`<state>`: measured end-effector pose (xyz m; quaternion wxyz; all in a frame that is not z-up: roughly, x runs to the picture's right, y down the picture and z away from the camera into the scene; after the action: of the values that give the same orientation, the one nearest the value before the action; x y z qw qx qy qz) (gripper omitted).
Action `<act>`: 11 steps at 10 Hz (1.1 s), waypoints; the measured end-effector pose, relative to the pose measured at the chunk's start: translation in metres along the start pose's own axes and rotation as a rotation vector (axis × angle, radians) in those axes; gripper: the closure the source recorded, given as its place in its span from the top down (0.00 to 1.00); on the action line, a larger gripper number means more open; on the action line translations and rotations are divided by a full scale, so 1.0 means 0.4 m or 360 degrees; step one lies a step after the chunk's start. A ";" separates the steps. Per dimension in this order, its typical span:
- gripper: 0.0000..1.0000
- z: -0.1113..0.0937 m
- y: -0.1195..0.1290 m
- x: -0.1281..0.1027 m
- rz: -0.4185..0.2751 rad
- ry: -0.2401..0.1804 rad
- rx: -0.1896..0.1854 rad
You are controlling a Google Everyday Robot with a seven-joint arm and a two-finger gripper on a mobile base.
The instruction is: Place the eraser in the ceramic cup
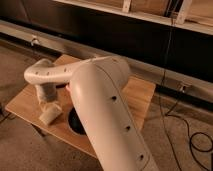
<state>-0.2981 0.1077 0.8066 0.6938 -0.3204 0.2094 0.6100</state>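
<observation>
The eraser (50, 115), a pale off-white block, lies on the wooden table (22, 106) near its front left. The ceramic cup (75, 123) is a glossy black round vessel just right of the eraser, and my big white upper arm hides most of it. My gripper (48, 104) hangs from the bent wrist and points straight down onto the top of the eraser. It is right at the block and left of the cup.
My white arm (107, 115) fills the middle of the view and hides the table's centre. A small reddish thing (67, 86) shows beside the arm. Black cables (197, 142) lie on the floor at right. A dark wall with a rail (150, 75) runs behind the table.
</observation>
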 end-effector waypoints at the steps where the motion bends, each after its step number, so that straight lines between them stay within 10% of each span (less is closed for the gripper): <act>1: 0.65 0.004 -0.002 -0.008 -0.0002 0.0003 -0.0007; 11: 0.65 0.054 0.006 0.000 -0.0057 0.0098 0.0061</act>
<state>-0.3026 0.1230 0.8216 0.7038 -0.3293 0.2366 0.5833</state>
